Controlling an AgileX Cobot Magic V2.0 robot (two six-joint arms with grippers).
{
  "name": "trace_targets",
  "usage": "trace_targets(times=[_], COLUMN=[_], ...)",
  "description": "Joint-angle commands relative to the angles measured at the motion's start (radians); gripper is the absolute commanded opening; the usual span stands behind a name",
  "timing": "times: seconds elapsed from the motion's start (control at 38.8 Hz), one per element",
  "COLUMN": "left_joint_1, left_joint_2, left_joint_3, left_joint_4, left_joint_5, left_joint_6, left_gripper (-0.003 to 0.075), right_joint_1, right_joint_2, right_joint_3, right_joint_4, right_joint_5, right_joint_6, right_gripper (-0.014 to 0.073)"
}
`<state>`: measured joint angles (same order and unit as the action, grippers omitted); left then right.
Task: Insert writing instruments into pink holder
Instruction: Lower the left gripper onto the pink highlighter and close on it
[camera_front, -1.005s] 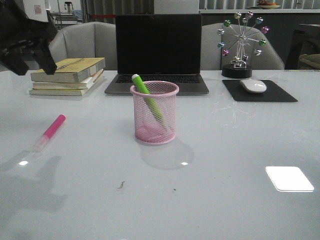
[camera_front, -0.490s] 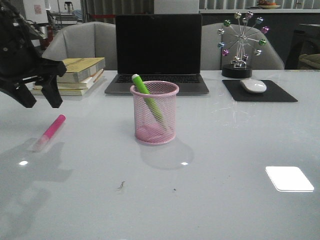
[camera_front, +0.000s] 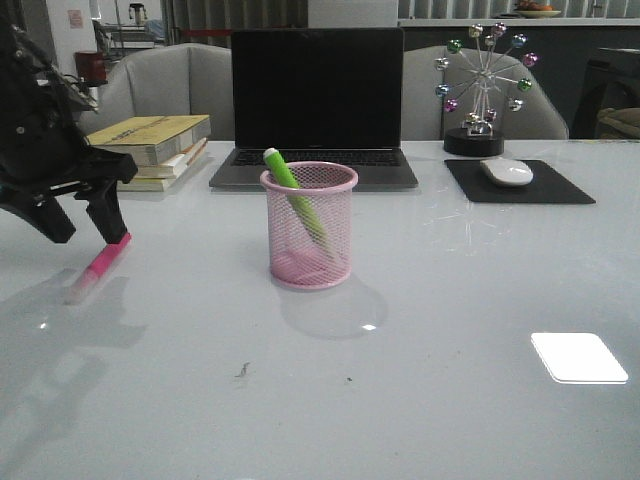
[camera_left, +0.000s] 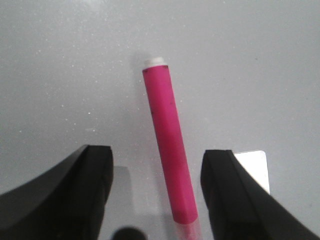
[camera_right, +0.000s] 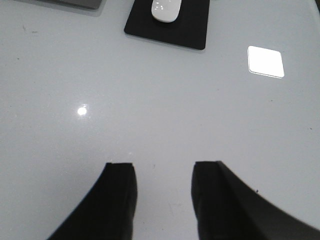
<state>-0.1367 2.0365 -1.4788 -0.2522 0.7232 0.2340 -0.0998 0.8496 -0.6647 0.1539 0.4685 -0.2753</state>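
Roughly half done: green marker (camera_front: 293, 196) sits slanted inside the pink holder (camera_front: 309, 226). Pink marker (camera_left: 170, 145) lies flat on the table (camera_front: 450, 330), between the spread fingers of my left gripper (camera_left: 156, 195), ungrasped. My right gripper (camera_right: 164, 200) is parted, empty.

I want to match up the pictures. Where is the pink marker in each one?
Front view: the pink marker lies flat on the table, far left, under the open left gripper.
Left wrist view: it lies in the middle, between the two black fingers.
Right wrist view: not in it.
Shared landmark: the left gripper, seen straddling the marker in both the front and left wrist views.
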Motion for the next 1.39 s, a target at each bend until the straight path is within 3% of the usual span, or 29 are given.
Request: trace_targets(times=[0.0, 1.37], left_joint_1=[-0.005, -0.007], left_joint_2=[-0.046, 0.029], left_joint_3=[-0.030, -0.030], left_joint_4=[-0.011, -0.010], left_joint_5=[-0.027, 0.014], left_joint_6=[0.000, 0.000], left_gripper=[0.0439, 0.0421], right_joint_1=[-0.008, -0.008], right_joint_2=[-0.013, -0.013], right_joint_3=[-0.027, -0.027], right_joint_4=[-0.006, -0.006], right_joint_5=[-0.064, -0.063], right_joint_6=[-0.009, -0.009], right_gripper=[0.0395, 0.0395])
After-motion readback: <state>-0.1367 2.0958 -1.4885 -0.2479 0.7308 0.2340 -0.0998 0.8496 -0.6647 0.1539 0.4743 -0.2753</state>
